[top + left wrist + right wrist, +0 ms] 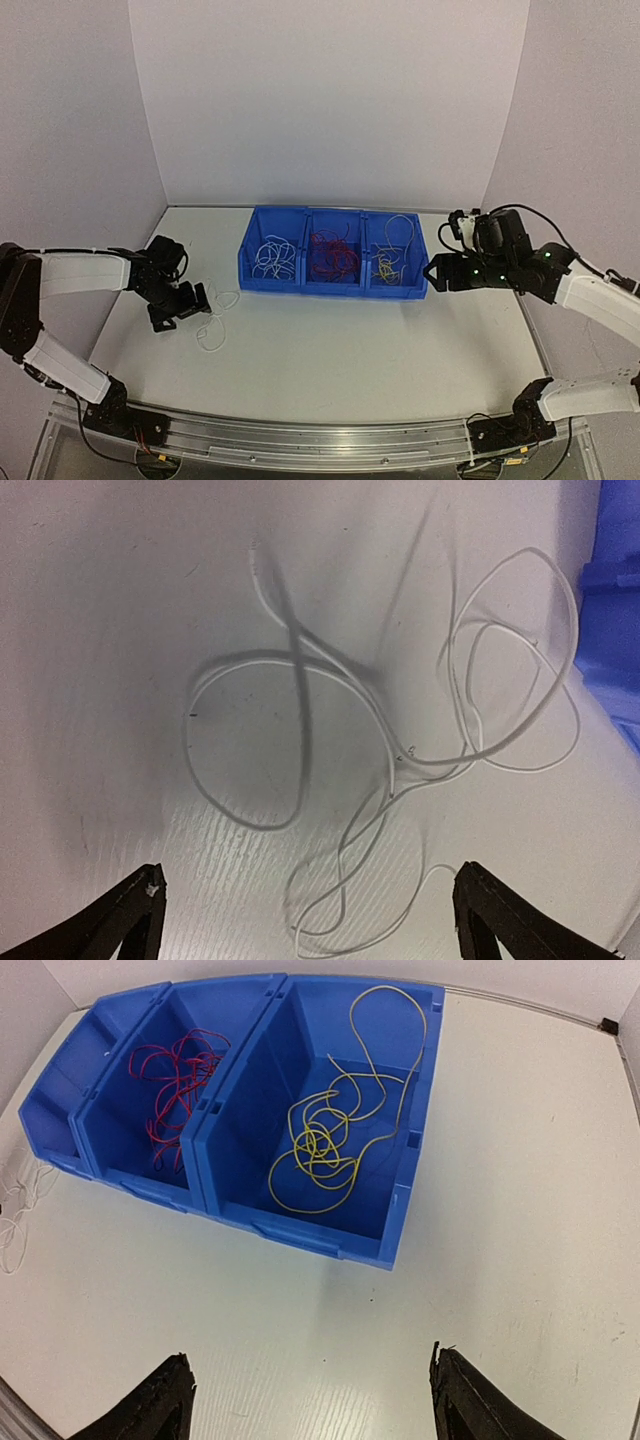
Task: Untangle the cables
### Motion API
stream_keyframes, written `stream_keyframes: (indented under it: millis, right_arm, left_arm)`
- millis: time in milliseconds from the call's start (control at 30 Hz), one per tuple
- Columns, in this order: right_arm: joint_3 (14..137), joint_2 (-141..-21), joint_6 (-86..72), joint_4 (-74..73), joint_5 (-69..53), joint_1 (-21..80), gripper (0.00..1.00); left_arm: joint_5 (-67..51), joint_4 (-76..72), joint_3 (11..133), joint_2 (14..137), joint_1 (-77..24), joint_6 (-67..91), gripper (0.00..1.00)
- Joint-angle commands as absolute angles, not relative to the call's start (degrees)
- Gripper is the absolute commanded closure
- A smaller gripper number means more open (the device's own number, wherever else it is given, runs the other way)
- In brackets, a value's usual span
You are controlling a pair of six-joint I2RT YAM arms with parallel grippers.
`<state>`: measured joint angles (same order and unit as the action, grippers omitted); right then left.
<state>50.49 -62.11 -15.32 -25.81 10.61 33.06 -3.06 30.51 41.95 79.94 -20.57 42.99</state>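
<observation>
A loose tangle of white cables point(440, 765) point(211, 338) lies in loops on the table just left of the blue bins; from above it shows by the left arm. My left gripper point(310, 880) hovers over it, open wide, with nothing between its fingers point(203, 300). More white cables point(272, 258) sit in the left bin, red cables point(175, 1090) in the middle bin and yellow cables point(320, 1145) in the right bin. My right gripper point(310, 1360) hangs open and empty over bare table, near the right bin's corner point(432, 272).
The three blue bins point(340, 290) stand in a row at the middle back of the table. Walls enclose the table at the back and on both sides. The bin's front wall point(320, 1240) faces the right gripper.
</observation>
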Motion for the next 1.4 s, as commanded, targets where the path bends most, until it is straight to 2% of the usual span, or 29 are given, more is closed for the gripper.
stream_keyframes:
  millis: [0, 233, 367, 500, 600, 667, 800, 900, 1100, 1233, 1367]
  right_arm:
    - [48.6, -61.9, -16.5, -26.4, 13.2, 33.2, 0.22]
    - [47.4, -62.3, -17.0, -26.6, 14.1, 33.3, 0.22]
    - [46.7, -61.8, -17.0, -26.7, 15.6, 33.2, 0.21]
    - [46.0, -61.1, -17.3, -26.7, 16.9, 33.2, 0.21]
    - [45.2, -60.5, -17.5, -26.7, 18.1, 33.2, 0.21]
    - [44.9, -60.0, -17.6, -26.7, 18.8, 33.2, 0.21]
    - [44.0, -58.8, -17.8, -26.7, 19.7, 33.2, 0.21]
    - [43.3, -57.9, -17.9, -26.7, 20.1, 33.3, 0.21]
    - [42.1, -56.3, -18.8, -27.1, 20.1, 33.2, 0.21]
    - [41.1, -54.6, -19.7, -27.5, 19.6, 33.3, 0.21]
    - [40.2, -52.3, -20.1, -27.8, 20.1, 33.2, 0.21]
  left_arm:
    - [-5.2, 20.8, 43.5, 83.8, -22.2, 37.5, 0.0]
    - [-0.4, 20.8, 48.0, 92.1, -25.1, 32.4, 0.01]
    - [7.9, 24.6, 52.3, 97.1, -29.1, 32.3, 0.01]
    - [16.9, 31.9, 57.1, 103.2, -31.6, 37.0, 0.08]
    - [19.6, 33.7, 58.3, 106.3, -32.4, 39.4, 0.2]
    - [19.8, 33.7, 58.2, 107.6, -32.5, 40.2, 0.34]
    - [20.4, 33.1, 57.1, 108.7, -32.5, 42.0, 0.69]
    - [21.6, 33.6, 57.1, 108.6, -32.6, 43.3, 0.99]
    - [27.5, 38.2, 58.7, 99.9, -32.6, 44.3, 1.0]
    - [31.5, 41.3, 61.1, 87.0, -32.5, 43.2, 1.0]
    - [28.0, 36.4, 62.1, 73.9, -32.6, 37.6, 1.0]
